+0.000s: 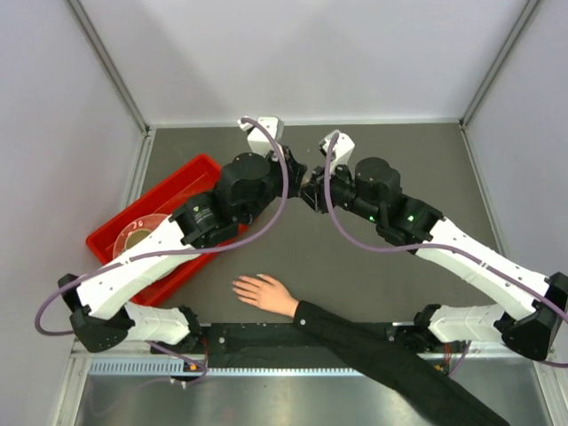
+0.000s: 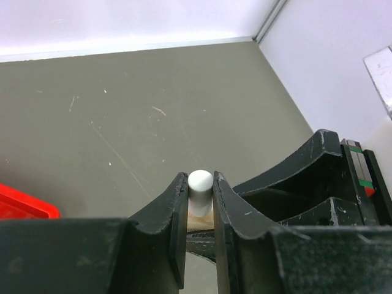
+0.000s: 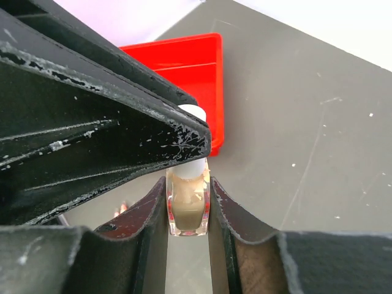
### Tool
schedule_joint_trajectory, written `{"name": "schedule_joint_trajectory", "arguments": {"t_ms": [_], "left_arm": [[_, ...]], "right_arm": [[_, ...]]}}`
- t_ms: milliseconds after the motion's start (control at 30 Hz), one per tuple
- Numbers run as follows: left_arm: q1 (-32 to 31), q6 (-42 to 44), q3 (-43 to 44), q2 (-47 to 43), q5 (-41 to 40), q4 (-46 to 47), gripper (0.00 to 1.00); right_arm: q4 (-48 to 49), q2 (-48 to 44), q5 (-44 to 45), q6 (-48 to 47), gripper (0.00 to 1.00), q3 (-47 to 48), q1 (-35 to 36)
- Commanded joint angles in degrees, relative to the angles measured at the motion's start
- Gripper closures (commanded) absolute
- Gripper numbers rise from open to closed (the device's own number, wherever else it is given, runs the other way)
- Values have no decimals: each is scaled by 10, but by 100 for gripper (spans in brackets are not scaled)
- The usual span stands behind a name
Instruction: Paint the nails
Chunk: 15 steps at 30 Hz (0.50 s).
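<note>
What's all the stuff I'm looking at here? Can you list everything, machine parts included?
polish bottle: one, clear glass with beige contents, held up over the middle of the table
cap: one, white, on top of the bottle
hand: one, flesh-toned, black sleeve, flat on the near part of the table, fingers spread
tray: one, red, left side of the table
round object: one, clear-looking, in the tray; cannot tell what it is
table: one, dark grey
left arm, right arm: two, white and black, meeting mid-table
left gripper: one, black, shut on the cap
right gripper: one, black, shut on the bottle
</note>
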Motion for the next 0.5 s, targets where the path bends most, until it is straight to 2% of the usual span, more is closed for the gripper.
{"name": "schedule_joint_trajectory", "arguments": {"t_ms": [0, 33, 67, 100, 133, 167, 267, 333, 433, 467], "left_arm": [[1, 23, 45, -9, 7, 1, 76], [5, 28, 50, -15, 64, -8, 70], [16, 28, 50, -20, 91, -12, 64], [25, 31, 48, -28, 132, -13, 56], [34, 38, 43, -44, 175, -14, 46], [56, 42, 41, -52, 279, -15, 43], [91, 42, 31, -83, 385, -23, 33], [116, 32, 14, -99, 435, -22, 31], [169, -5, -40, -113, 554, 27, 29], [189, -18, -55, -114, 585, 49, 17]], "right_arm": [[9, -8, 24, -37, 100, 19, -3], [10, -15, 8, -40, 100, 15, -10], [11, -19, -70, -42, 100, 6, -20], [13, -23, -100, -37, 100, 0, -28], [12, -32, -129, -36, 100, -5, -36], [10, -34, -196, -37, 100, -9, -54], [-4, -46, -306, -34, 100, -16, -75], [5, -52, -380, -25, 100, -22, -85], [36, -58, -464, 11, 100, -33, -102], [38, -55, -478, 26, 100, -32, -103]]}}
